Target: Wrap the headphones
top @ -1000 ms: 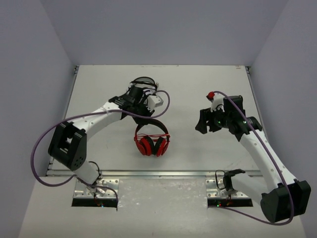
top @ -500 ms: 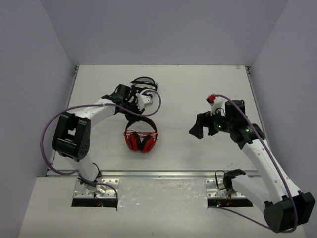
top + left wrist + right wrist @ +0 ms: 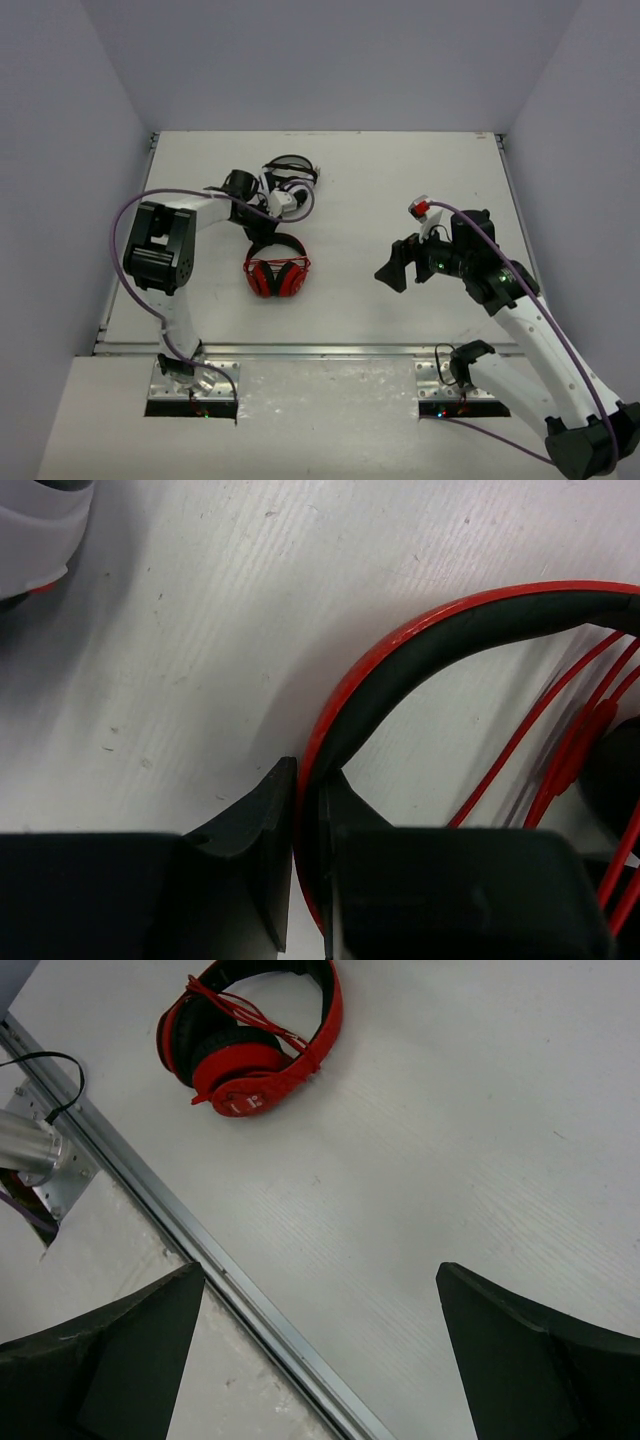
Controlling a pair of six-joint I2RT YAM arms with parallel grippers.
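At the left of the overhead view, the left gripper (image 3: pixel 262 230) reaches the headphones (image 3: pixel 277 276) from their 11 o'clock. Its wrist camera shows the two black fingers (image 3: pixel 250 820) pinched together on the red-and-black headband (image 3: pixel 450 640), which stands edge-on in the narrow slot between them. That grip looks meant to anchor or shift the set by its stiffest part.

The headphones lie flat on the table (image 3: pixel 400 180) at about 8 o'clock from its centre. The cups point toward the near edge and the band arches toward the far side. The thin red cable (image 3: pixel 243 1005) runs in several strands inside the band and over the cups — it looks largely gathered, though I cannot tell where its free end lies. A white-and-black pair (image 3: pixel 291 172) sits at 12 o'clock of the red one, just beyond the left wrist.

At 3 o'clock, well apart, the right gripper (image 3: pixel 398 265) hangs over bare table with its fingers spread wide and nothing between them — probably held clear so the left arm can work. Its camera takes in the headphones.
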